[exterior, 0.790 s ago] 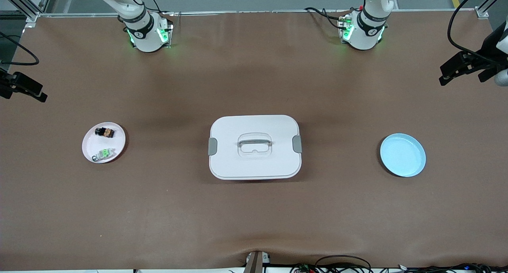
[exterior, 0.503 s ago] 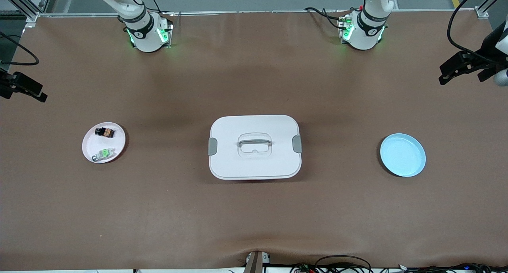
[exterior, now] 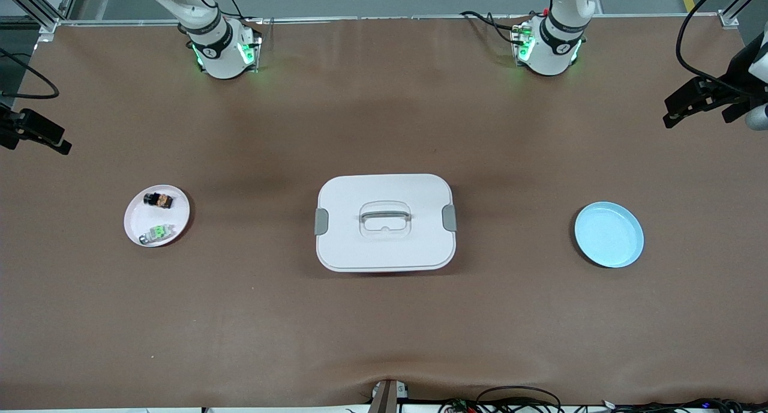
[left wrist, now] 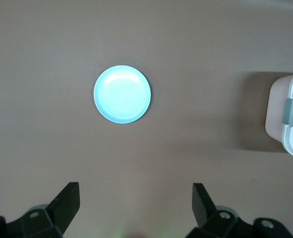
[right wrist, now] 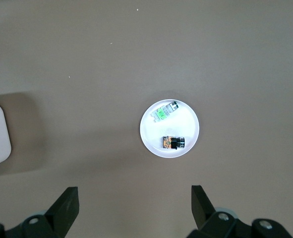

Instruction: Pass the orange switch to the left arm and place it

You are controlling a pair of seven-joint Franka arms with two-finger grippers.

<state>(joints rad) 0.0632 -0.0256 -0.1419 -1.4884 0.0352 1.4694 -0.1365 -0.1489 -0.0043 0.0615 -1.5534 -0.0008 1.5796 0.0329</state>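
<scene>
Compared with the earlier front pictures you have almost no change; the left pincer [exterior: 690, 105], up over the left arm's end of the surface [exterior: 384, 329], has shifted only by a hair, and the plates and box lie exactly where they lay; the right pincer [exterior: 37, 135] hangs over the right arm's end as before.

Your surface is a matte brown sheet with faint creases; in its middle sits the box [exterior: 384, 222], smooth white plastic, a rounded rectangle with a grey latch on each short side and a grey handle sunk into its lid; toward the left arm's end lies a round, shallow, pale blue plate [exterior: 609, 235] with a raised rim; toward the right arm's end lies a small round white plate [exterior: 156, 215], glossy and low.

The orange switch [exterior: 159, 200] rests on that white plate, on the part farther from the front camera; it is a tiny black blocky piece with an orange centre, and one end looks like a darker cap, though that is hard to tell; just beside it on the same plate, nearer the camera and apart from it, lies a green-and-grey component [exterior: 157, 232].

In each wrist view the fingers stand wide apart with nothing between them; the left pincer [left wrist: 136, 206] looks down on the blue plate [left wrist: 122, 94], the right pincer [right wrist: 135, 206] on the white plate [right wrist: 151, 134] and the switch [right wrist: 173, 143].
</scene>
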